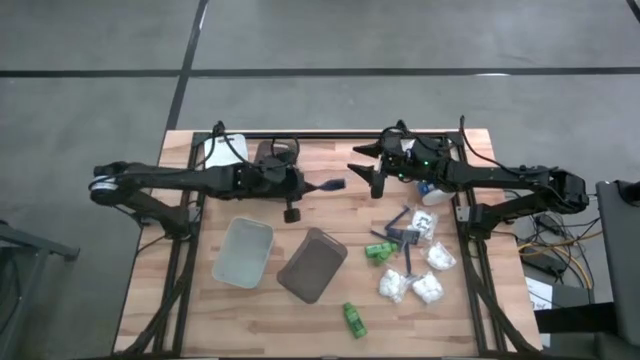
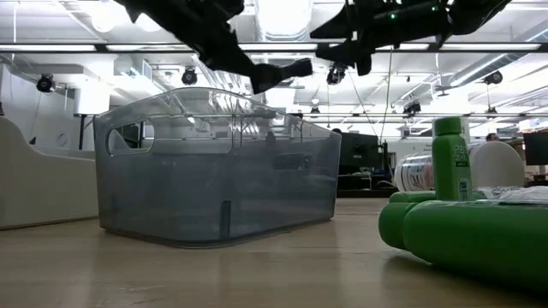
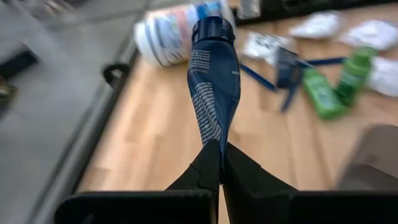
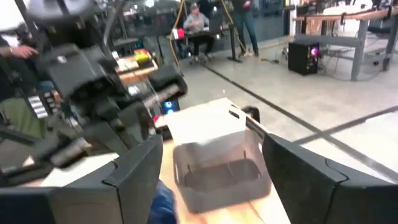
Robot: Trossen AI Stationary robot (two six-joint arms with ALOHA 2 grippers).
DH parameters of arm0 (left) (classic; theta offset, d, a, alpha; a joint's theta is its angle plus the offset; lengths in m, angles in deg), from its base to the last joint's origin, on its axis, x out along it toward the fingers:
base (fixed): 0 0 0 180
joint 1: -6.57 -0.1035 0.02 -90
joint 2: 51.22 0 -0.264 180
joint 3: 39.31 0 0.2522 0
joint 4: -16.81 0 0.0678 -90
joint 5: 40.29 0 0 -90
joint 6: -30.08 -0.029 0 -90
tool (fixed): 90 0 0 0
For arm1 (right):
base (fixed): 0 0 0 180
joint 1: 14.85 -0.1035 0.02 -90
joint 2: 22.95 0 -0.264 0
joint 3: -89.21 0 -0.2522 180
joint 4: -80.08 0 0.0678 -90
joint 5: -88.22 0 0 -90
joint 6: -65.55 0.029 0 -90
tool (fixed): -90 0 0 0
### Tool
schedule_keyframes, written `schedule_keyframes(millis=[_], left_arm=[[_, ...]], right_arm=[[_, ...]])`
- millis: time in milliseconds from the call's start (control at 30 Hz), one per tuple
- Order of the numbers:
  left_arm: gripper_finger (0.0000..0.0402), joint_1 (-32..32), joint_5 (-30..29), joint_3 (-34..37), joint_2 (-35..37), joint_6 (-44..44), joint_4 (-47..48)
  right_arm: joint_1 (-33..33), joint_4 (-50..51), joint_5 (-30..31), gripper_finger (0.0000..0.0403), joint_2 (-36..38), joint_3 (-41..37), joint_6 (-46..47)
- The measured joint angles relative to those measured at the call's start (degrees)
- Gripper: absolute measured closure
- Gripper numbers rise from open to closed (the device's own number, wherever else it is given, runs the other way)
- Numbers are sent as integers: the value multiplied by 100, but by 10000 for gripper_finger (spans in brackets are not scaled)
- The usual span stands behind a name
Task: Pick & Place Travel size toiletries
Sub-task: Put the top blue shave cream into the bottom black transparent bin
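Trays (image 1: 243, 250) number four; left gripper (image 3: 219, 163) pinches one blue tube (image 3: 214, 74).

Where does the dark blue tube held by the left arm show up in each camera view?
High view: dark blue tube sits mid-table, at the left end effector, which is shut on its flat end.
Low view: top centre, above the grey tray, tube at.
Left wrist view: centre, rising from the fingers, tube at.
Right wrist view: only a blue blur at the bottom edge; cannot tell.
Shared landmark: the grey tray.
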Motion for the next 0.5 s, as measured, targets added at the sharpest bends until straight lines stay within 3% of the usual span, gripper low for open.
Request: schedule_keyframes(millis=[233, 500], left_arm=[[395, 66, 594, -379, -37, 136, 1315], [392, 358, 593, -680, -85, -475, 2460]], right_arm=[[-9, 786, 4, 111, 0, -4, -226], [-7, 1459, 21, 105, 0, -7, -525]])
